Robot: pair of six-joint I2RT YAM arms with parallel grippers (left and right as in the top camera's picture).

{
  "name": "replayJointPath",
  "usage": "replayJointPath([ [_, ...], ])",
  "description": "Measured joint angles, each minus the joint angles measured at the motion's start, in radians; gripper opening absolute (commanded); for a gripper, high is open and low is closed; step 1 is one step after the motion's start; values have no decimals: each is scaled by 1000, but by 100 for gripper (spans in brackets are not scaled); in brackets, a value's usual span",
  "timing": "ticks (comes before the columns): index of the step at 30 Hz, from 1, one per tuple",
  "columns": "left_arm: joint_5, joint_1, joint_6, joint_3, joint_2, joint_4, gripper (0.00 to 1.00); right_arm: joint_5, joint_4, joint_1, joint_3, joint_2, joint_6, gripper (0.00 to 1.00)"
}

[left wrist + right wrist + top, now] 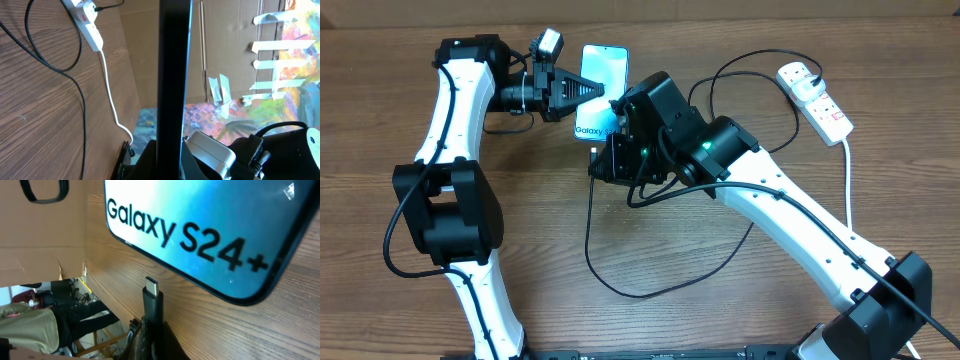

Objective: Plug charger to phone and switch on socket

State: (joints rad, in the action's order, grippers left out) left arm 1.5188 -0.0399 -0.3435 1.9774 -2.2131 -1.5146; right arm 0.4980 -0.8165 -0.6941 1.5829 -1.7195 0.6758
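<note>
The phone (604, 76) with its light-blue screen reading "Galaxy S24+" is tilted above the table. My left gripper (588, 92) is shut on its side edge. In the left wrist view the phone (174, 75) shows edge-on as a dark bar between the jaws (173, 167). My right gripper (604, 152) is shut on the charger's black connector (152, 300). The connector points at the phone's bottom edge (200, 235) with a small gap. The jaws (153, 340) hold it low in the frame. The black cable (620, 285) loops to the white plug in the socket (816, 96).
The socket's thick white lead (849, 190) runs down the right side of the table. It also shows in the left wrist view (107, 75), below the power strip (88, 21). Black cable loops (740, 70) lie between the phone and the socket.
</note>
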Motion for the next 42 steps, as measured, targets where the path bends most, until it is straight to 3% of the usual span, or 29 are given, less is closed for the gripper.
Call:
replayJointPath([
  [42, 0, 0, 0, 0, 0, 0, 4, -8, 16, 19, 0, 0, -33, 4],
])
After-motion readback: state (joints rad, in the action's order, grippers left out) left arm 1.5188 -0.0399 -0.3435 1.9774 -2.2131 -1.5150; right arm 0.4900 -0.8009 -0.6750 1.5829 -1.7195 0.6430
